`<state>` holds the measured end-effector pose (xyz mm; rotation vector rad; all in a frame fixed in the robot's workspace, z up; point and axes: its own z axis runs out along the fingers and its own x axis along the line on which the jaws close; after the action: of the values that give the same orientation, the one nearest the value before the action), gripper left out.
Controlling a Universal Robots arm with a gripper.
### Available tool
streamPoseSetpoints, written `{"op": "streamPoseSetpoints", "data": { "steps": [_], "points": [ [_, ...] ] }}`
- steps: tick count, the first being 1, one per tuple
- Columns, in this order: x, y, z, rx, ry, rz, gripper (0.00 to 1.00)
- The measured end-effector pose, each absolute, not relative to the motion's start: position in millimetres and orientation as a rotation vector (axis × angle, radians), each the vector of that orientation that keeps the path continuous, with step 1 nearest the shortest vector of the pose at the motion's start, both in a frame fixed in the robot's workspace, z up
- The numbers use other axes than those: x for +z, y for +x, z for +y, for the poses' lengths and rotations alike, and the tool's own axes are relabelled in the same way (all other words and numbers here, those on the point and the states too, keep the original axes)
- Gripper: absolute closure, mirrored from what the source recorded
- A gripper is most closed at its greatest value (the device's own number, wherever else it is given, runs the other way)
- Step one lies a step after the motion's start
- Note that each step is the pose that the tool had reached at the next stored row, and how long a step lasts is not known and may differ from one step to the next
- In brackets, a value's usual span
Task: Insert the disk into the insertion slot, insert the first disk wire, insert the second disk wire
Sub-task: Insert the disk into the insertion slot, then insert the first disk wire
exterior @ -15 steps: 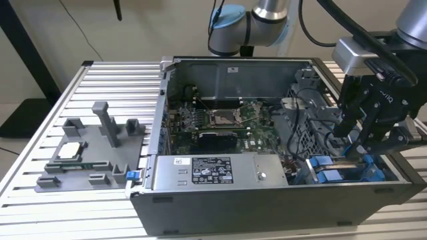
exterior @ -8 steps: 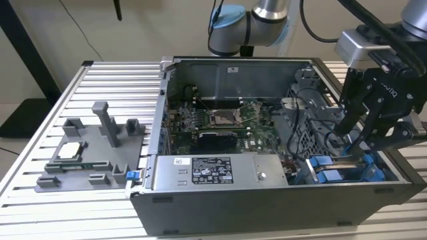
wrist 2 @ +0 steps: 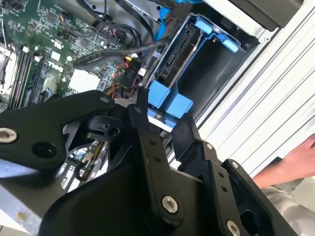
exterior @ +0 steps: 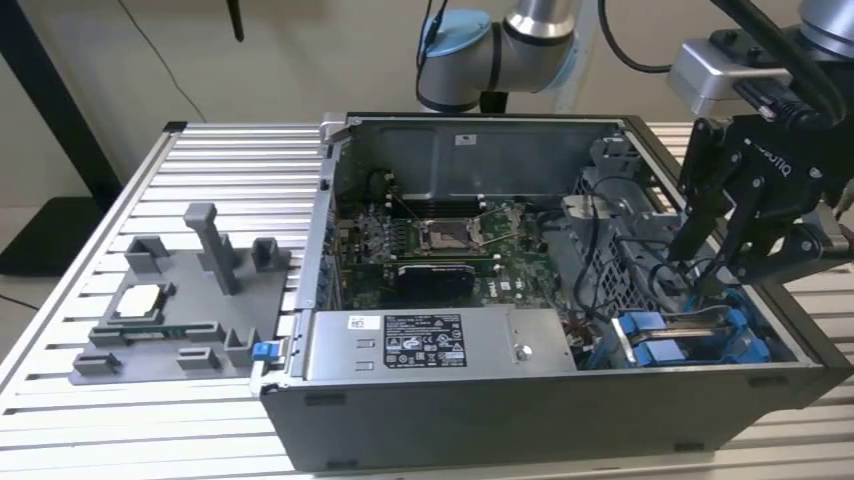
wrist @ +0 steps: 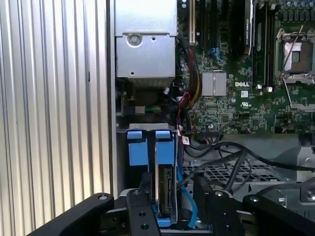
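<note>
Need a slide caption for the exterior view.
Open pincer hangs inside the opened computer case, at the blue-fitted drive bay next to the power supply.

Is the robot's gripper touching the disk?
Cannot tell. In the first wrist view the gripper straddles the disk; one jaw shows a gap, the other sits too close to judge.

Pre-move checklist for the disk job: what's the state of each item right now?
1. Seating: the disk stands edge-on in the insertion slot, ok; fully home, cannot tell.
2. Grip: the gripper is open and straddles the disk, ok.
3. Wiring: a blue cable runs beside the disk; plugged in or not, cannot tell.
4. People: a hand is in the second wrist view, not ok.
</note>
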<state>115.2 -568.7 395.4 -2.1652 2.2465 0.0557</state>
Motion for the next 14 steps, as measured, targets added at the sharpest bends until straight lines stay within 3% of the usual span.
{"op": "streamPoseSetpoints", "data": {
  "steps": [14],
  "points": [
    [390.9, 122.9, -551.5, 0.082, -2.148, 2.228, 0.0]
  ]
}}
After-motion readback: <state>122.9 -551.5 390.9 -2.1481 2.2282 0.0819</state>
